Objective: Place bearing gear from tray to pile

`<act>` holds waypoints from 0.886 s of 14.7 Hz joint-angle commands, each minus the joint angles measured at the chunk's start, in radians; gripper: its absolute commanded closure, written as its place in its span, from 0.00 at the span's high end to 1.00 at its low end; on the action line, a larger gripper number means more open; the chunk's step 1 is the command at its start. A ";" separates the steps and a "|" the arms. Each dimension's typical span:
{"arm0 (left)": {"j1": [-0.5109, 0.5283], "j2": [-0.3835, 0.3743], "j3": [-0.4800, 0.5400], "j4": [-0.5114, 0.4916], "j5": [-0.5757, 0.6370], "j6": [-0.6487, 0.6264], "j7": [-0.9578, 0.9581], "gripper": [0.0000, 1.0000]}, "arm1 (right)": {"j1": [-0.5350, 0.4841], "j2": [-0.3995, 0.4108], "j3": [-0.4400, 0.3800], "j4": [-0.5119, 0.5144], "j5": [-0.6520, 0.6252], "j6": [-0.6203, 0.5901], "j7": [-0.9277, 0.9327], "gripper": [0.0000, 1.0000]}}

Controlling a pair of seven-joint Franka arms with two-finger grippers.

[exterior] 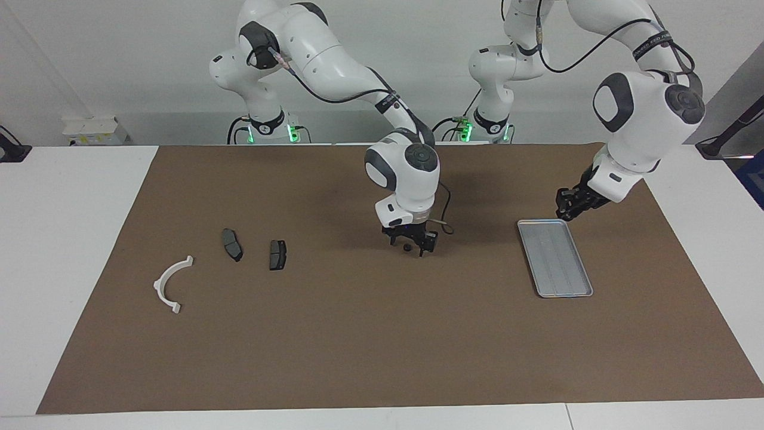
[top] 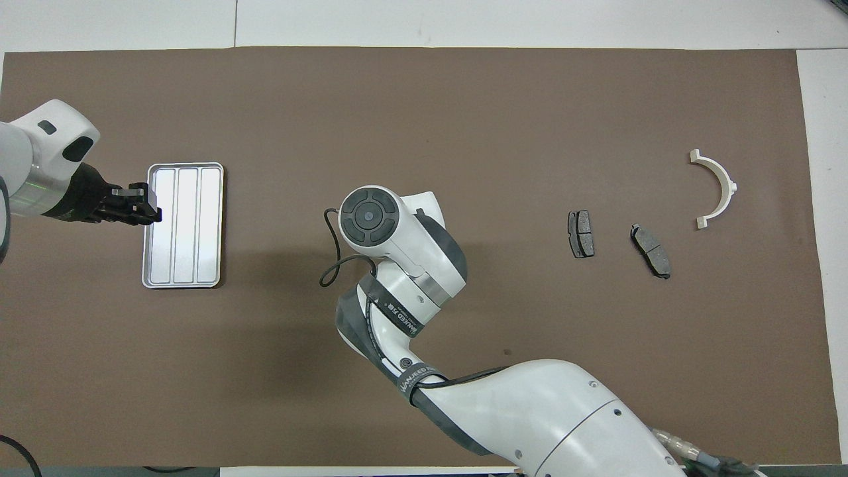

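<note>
The silver-grey ridged tray [exterior: 555, 258] lies toward the left arm's end of the table and holds nothing; it also shows in the overhead view [top: 184, 225]. The pile lies toward the right arm's end: a white curved arc [exterior: 170, 283] [top: 719, 189] and two dark grey pads [exterior: 232, 244] [exterior: 277, 254]. My right gripper [exterior: 409, 243] is low over the mat's middle, between the tray and the pile, open, with a small dark round bearing gear [exterior: 407, 246] between its fingers. In the overhead view its wrist hides both. My left gripper [exterior: 566, 208] [top: 140, 205] hangs at the tray's rim.
A brown mat [exterior: 358, 346] covers most of the white table. The right arm's black cable [exterior: 444, 221] loops beside its wrist.
</note>
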 commanded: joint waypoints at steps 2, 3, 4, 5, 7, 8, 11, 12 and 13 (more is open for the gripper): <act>-0.038 -0.038 -0.007 -0.007 -0.011 -0.005 -0.146 0.00 | -0.003 -0.032 0.005 -0.052 0.015 0.038 0.007 0.77; -0.036 -0.045 -0.005 -0.007 -0.011 -0.003 -0.188 0.00 | -0.002 -0.038 0.005 -0.068 0.015 0.051 0.007 0.75; -0.033 -0.052 -0.005 -0.007 -0.010 0.000 -0.224 0.00 | 0.000 -0.042 0.005 -0.078 0.015 0.053 0.007 0.69; -0.027 -0.066 -0.004 -0.007 -0.010 0.002 -0.239 0.00 | 0.000 -0.042 0.005 -0.078 0.015 0.053 0.007 0.64; -0.024 -0.084 -0.002 -0.017 -0.010 -0.003 -0.226 0.00 | 0.000 -0.042 0.005 -0.076 0.015 0.053 0.005 0.49; -0.026 -0.086 -0.002 -0.020 -0.008 -0.003 -0.224 0.00 | 0.000 -0.042 0.005 -0.076 0.015 0.052 0.005 0.36; -0.035 -0.086 -0.002 -0.023 0.003 -0.001 -0.224 0.00 | -0.002 -0.044 0.007 -0.073 0.017 0.041 0.005 0.00; -0.036 -0.086 -0.002 -0.023 0.003 -0.001 -0.224 0.00 | -0.002 -0.044 0.007 -0.073 0.017 0.038 0.007 0.00; -0.036 -0.088 -0.002 -0.029 0.003 -0.001 -0.223 0.00 | -0.002 -0.044 0.007 -0.073 0.017 0.033 0.007 0.00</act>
